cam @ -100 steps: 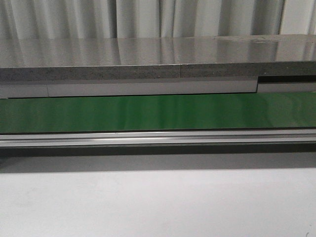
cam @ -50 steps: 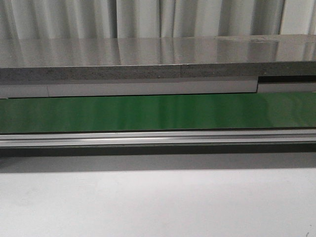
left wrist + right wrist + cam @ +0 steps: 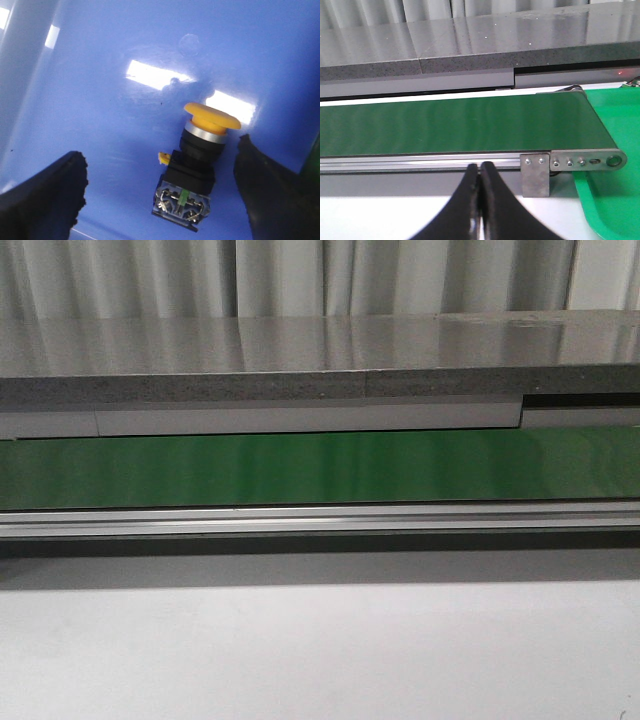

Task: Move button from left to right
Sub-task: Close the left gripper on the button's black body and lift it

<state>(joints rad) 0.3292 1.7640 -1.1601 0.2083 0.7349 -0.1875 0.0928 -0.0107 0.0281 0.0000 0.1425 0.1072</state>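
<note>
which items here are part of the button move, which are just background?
In play:
- button, lying on its side on the blue bin floor
- left claw, open either side of it, not touching
- green belt
- right claw, shut, empty

Background:
- grey counter
- green tray
- curtain

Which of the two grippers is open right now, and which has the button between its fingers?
The left gripper: its fingers stand wide apart either side of the button, not touching it. The right gripper is shut on nothing, facing the green belt.
</note>
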